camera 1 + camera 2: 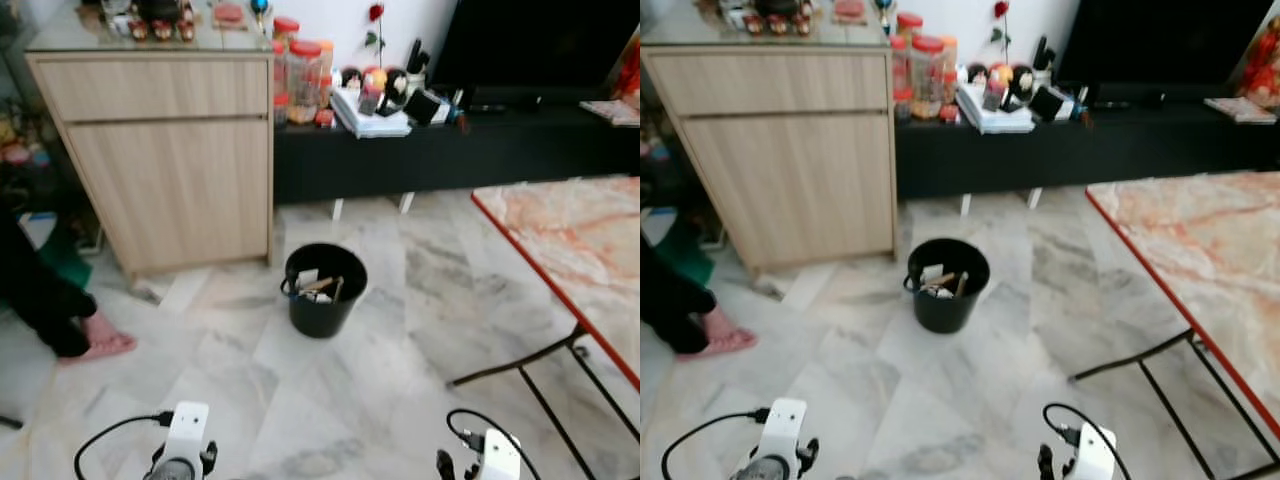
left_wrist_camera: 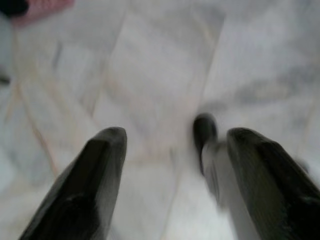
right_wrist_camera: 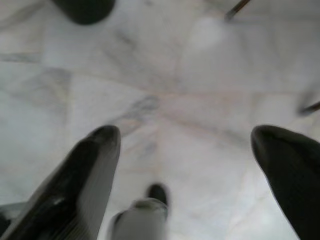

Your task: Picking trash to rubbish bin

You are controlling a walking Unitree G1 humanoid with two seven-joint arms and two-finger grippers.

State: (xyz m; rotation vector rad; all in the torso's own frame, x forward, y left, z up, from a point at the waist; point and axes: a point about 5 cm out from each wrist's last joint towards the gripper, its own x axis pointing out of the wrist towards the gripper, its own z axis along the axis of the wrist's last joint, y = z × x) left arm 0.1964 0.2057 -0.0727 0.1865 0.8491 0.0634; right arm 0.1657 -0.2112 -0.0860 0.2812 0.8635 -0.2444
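We stand on the marble floor [image 1: 400, 330] facing the black rubbish bin [image 1: 323, 290], which sits just in front of the wooden cabinet [image 1: 165, 160] and the low black shelf [image 1: 450, 150], with scraps of trash [image 1: 318, 285] already inside it. Both our arms hang low at the lower edge of the head views, and neither carries anything: the left gripper [image 2: 170, 165] has its fingers parted over bare tiles, and the right gripper [image 3: 185, 160] is spread wide and empty too. No loose trash is plain to us on the floor, so we judge the step in hand to be searching; we do best to turn slowly, keep clear of the person's foot [image 1: 95, 345] at our left and the table [image 1: 570, 250] at our right. The head views give us the bin and the room; the wrist views add only blurred floor, though the right one catches the bin's dark edge.
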